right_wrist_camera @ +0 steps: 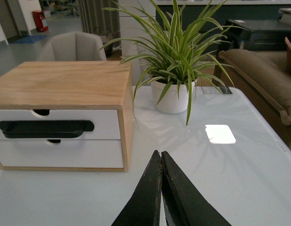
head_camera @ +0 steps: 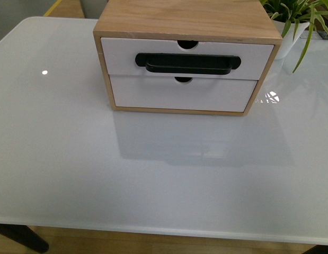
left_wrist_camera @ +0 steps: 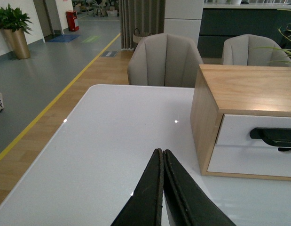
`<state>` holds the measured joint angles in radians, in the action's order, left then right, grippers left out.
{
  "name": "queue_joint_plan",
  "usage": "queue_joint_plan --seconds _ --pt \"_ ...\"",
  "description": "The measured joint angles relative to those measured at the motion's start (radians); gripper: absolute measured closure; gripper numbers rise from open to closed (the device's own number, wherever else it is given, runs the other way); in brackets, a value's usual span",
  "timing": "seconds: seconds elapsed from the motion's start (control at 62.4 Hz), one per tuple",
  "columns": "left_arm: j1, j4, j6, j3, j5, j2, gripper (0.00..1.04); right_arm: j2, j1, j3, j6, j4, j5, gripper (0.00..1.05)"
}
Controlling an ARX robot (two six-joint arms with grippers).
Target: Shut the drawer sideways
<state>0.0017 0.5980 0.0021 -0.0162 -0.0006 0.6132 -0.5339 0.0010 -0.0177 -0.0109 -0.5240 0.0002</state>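
Item: wooden cabinet standing on the white table, two white-fronted drawers stacked. No brand, label or readable writing is showing on any face.

Task piece: the drawer, upper of the two, is carrying a wide black bar handle and a semicircular notch at its top edge. Its front is sitting flush with the cabinet frame as far as I can tell. The lower drawer is plain, without a handle.

Left gripper: my fingers are pressed together, holding nothing, hovering over bare tabletop; the drawer is lying ahead and to its right, well apart.

Right gripper: fingers likewise pressed together and empty; the drawer is lying ahead and to its left, near but not touching. A potted plant is standing ahead beside the cabinet.
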Motion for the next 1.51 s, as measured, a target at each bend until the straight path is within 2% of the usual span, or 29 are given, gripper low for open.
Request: queue_joint_plan --seconds 0.353,0.802,0.834,0.866,0.962,1.267,1.315,1.427,1.507 --pt "0.000 -0.214 0.000 0.000 0.000 -0.228 1.03 0.202 0.000 0.000 0.000 0.192 0.000 1.03" --pt "0.000 -0.394 0.000 0.000 0.000 -0.410 1.03 0.364 0.000 0.000 0.000 0.354 0.000 1.03" --pt "0.000 -0.409 0.000 0.000 0.001 -0.425 1.03 0.443 0.000 0.000 0.000 0.464 -0.002 1.03" --pt "0.000 -0.420 0.000 0.000 0.000 -0.435 1.03 0.499 0.000 0.000 0.000 0.512 0.000 1.03" --pt "0.000 -0.581 0.000 0.000 0.001 -0.571 1.03 0.525 0.000 0.000 0.000 0.521 0.001 1.03" --pt "0.000 -0.596 0.000 0.000 0.001 -0.607 1.03 0.528 0.000 0.000 0.000 0.523 0.000 1.03" --pt "0.000 -0.596 0.000 0.000 0.000 -0.607 0.99 0.528 0.000 0.000 0.000 0.523 0.000 0.92" --pt "0.000 -0.596 0.000 0.000 0.000 -0.607 0.78 0.528 0.000 0.000 0.000 0.523 0.000 0.71" --pt "0.000 -0.596 0.000 0.000 0.001 -0.607 0.56 0.528 0.000 0.000 0.000 0.523 0.000 0.50"
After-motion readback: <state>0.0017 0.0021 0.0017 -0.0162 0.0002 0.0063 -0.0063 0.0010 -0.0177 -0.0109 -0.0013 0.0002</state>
